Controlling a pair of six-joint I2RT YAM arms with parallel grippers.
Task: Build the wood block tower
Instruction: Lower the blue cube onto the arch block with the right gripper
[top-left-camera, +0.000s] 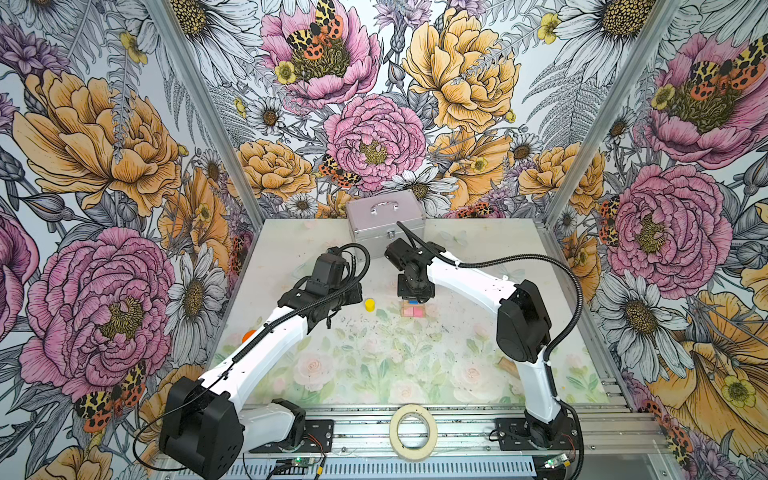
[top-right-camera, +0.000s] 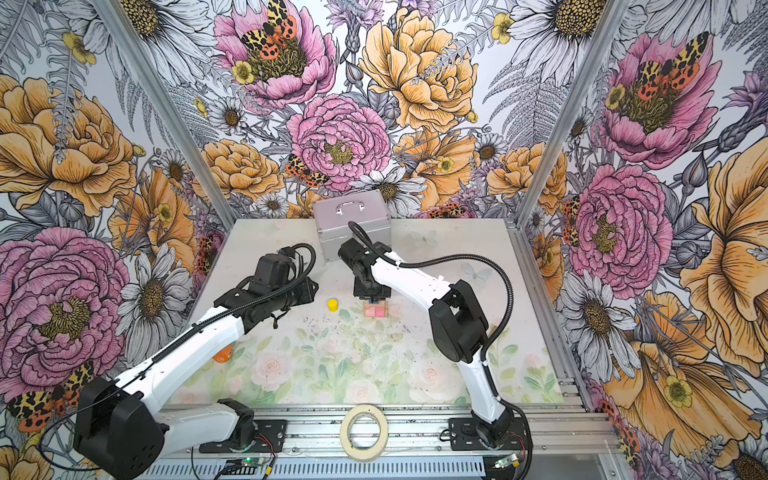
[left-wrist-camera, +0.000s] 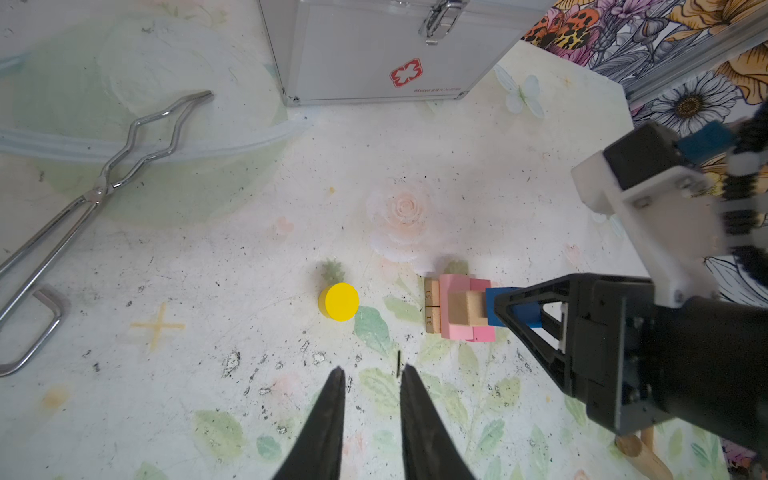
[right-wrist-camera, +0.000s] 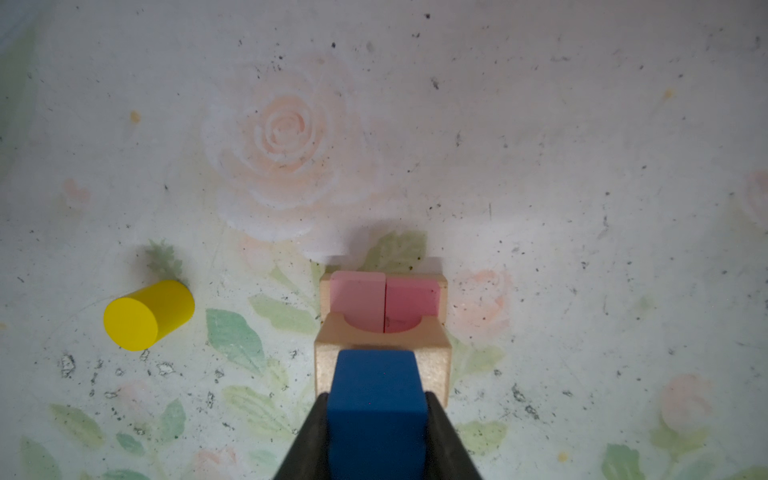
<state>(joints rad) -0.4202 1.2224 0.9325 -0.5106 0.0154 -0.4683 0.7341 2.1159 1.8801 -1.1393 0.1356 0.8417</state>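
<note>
- Two pink bricks lay side by side in the tower, resting on the tan bricks at its foot.
- One more tan brick, with a round notch cut in it, sat across the pink pair as the tower's upper layer.
- At the tower's top, the right gripper was closed on the blue block, one jaw pressed to each side.
- From where I stood the blue block sat right at that notched brick. I could not tell whether it rested on it or hung a hair above.
- Just left of the tower, apart from it, was the yellow cylinder.
- Left of the tower and clear of it, the left gripper hung over the mat with its jaws a little apart and nothing between them.
- Behind the tower, against the back wall, stood the silver case.
- Beyond the cylinder, well apart from the tower, lay metal tongs.
- To the tower's right and nearer the front lay a mallet, mostly hidden by the right arm.
- Well in front of the tower, a tape roll sat on the front rail.
</note>
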